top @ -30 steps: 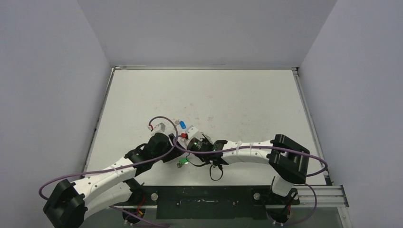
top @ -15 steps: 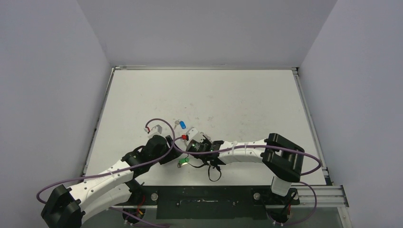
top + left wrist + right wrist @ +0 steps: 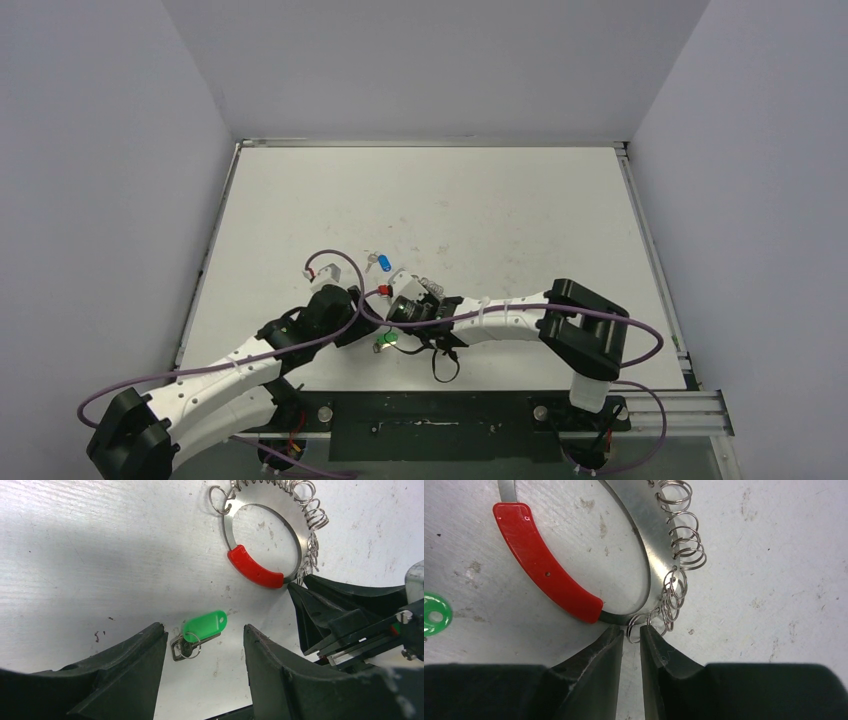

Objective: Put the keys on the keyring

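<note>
Right claw (image 3: 631,632): jaws nearly pressed together, only a thin slit left. Tips sit at the near edge of the ring (image 3: 641,555), just past the end of its red sleeve (image 3: 544,572). One small wire loop (image 3: 634,629) lies in the slit. Cannot tell whether the tips bite the loop or merely flank it. Ring lies flat on the bench (image 3: 500,200).

Left claw (image 3: 204,630): spread wide, holding nothing. Green key (image 3: 205,625) lies flat between its fingers (image 3: 125,680), apart from both.

Count:
- Arms two, claws two.
- Keys two. The green one is on the near side of the ring. The blue key (image 3: 385,263) lies free just beyond the ring on the far side.
- Ring one, a flat silvery band with one red sleeve.
- Small wire loops are strung along the arc away from the sleeve, too crowded to count.

Room: everything is bunched in the near half of the bench, roughly midway across. The claws work close together; in the left wrist view the right claw stands just beside the left claw's right finger. The left, right and far edges each meet a wall and are well apart from the cluster. Broad white surface stretches beyond the blue key.
</note>
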You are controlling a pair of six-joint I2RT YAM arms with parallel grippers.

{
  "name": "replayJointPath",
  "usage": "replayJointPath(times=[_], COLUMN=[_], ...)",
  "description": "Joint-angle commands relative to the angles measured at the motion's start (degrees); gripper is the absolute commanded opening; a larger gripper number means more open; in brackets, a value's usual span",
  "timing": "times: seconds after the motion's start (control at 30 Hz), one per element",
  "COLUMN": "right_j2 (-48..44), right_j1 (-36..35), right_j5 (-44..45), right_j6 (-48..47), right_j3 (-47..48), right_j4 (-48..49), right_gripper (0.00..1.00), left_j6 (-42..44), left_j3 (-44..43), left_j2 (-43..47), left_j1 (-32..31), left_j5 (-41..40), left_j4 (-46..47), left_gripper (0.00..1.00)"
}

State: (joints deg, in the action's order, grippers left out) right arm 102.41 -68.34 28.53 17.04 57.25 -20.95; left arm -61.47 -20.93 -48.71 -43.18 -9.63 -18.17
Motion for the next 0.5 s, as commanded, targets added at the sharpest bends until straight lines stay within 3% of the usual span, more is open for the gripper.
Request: replayJointPath(times=[0.0, 0.17, 0.47], right_j2=[2.93, 3.05, -6.4], right_j1=[-0.43, -0.57, -0.32], right_j5=[0.44, 1.87, 1.07], right_j6=[-0.5, -0.86, -3.63], right_j3=[1.54, 2.58, 2.31], right_j4=[0.08, -1.26, -3.83], right_gripper=[0.18, 0.0, 0.0], left_j6=[-0.14, -0.03, 1.68], left_j3=[-0.73, -0.8, -1.64], left_j2=[1.21, 2.79, 5.2], left_j1=[-0.24, -0.3, -0.24], left_j5=[-0.8, -1.42, -3.12], left_j4=[-0.78, -2.48, -5.96], left_gripper=[0.56, 0.56, 0.56])
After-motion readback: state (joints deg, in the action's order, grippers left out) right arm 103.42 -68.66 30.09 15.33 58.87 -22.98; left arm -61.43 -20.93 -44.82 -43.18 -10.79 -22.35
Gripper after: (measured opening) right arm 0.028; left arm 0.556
